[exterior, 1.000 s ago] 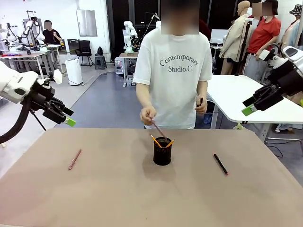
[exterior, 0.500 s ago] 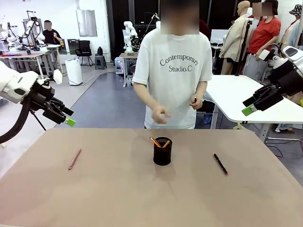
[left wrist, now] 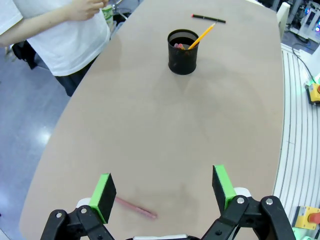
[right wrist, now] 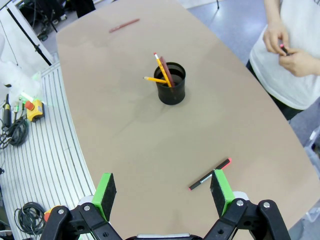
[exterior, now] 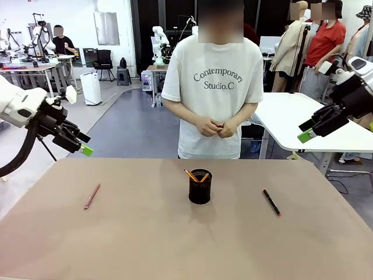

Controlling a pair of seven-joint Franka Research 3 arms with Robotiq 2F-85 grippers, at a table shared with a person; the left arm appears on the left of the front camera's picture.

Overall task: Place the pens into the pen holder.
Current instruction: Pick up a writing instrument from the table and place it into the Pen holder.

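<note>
We see the table (exterior: 145,245), a person (exterior: 213,87) standing at its far side, hands (exterior: 214,126) together. The left gripper (left wrist: 164,189) and right gripper (right wrist: 163,191) hover at either side, jaws apart, holding nothing. The holder (exterior: 200,188) stands mid-table with yellow pens (exterior: 190,174) in it. We find a pink pen (exterior: 92,196) lying well to its left and a black pen (exterior: 271,202) to its right.

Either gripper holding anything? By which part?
Nothing. Left gripper and right gripper are open and empty; pink pen and black pen lie untouched.

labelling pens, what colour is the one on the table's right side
Black pen, red tip; clearest in right wrist view.
</note>
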